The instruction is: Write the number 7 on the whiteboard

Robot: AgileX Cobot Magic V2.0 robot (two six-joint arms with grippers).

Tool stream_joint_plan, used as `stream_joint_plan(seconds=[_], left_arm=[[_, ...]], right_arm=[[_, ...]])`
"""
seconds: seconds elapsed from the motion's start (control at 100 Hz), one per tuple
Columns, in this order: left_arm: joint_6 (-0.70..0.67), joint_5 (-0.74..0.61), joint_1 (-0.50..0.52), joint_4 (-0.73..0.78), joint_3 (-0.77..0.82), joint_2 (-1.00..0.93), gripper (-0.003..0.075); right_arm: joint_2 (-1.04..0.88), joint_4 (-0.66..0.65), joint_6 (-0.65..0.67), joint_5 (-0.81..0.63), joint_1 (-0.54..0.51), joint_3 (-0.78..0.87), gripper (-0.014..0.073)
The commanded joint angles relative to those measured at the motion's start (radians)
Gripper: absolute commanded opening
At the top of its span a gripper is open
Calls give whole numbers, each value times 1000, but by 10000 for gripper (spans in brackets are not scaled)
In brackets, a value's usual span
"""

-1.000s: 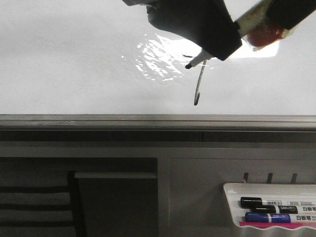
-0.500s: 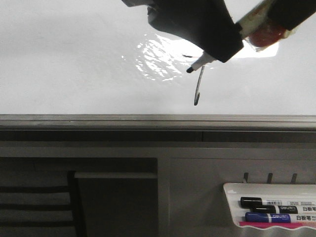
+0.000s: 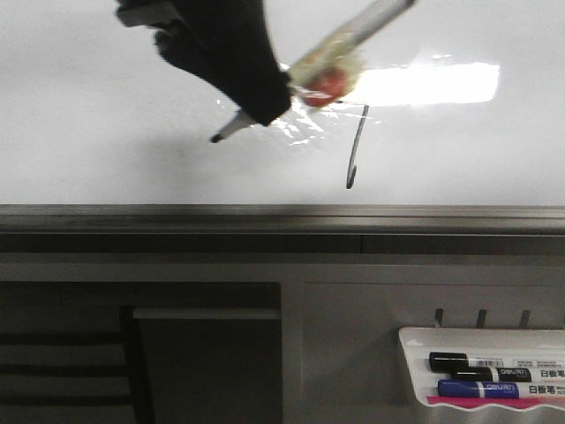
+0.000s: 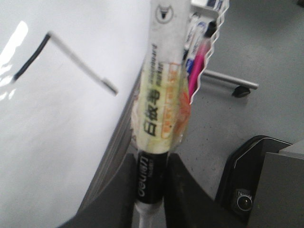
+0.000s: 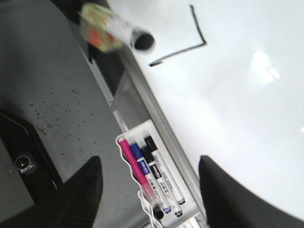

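The number 7 (image 3: 355,148) looks finished on the whiteboard (image 3: 106,106) to me. My left hand (image 4: 151,209) grips the marker (image 3: 265,104) clear of it; the right hand (image 5: 149,190) hangs wide, holding nothing.

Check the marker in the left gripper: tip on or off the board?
Off. The marker tip hangs left of the number 7, over bare whiteboard.

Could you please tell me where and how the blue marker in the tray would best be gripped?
Probably the middle of the blue marker's barrel, coming in from the open side of the tray with the fingers across its length. It lies flat between a pink marker and a black marker, so the gaps look tight.
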Motion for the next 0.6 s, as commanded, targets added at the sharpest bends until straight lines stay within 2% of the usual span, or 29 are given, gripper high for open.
stream_joint_plan(seconds=[0.0,0.12,0.25,0.41,0.59], left_arm=[[-176,43,68,83,-33,-60,-20],[-350,127,186,187,-31,-75,-20],[-445,113,325,210,-5,-97,-20],[-494,4,451,203,61,-110,-20],[-494,-181,535,129,160,-110,-20]], right_arm=[[-35,5,22,-36,-48,-32,397],[-43,5,22,-36,-78,-29,397],[-43,5,22,-38,-81,-17,397],[-43,5,22,-46,-81,6,397],[-43,5,22,-56,-81,22,396]])
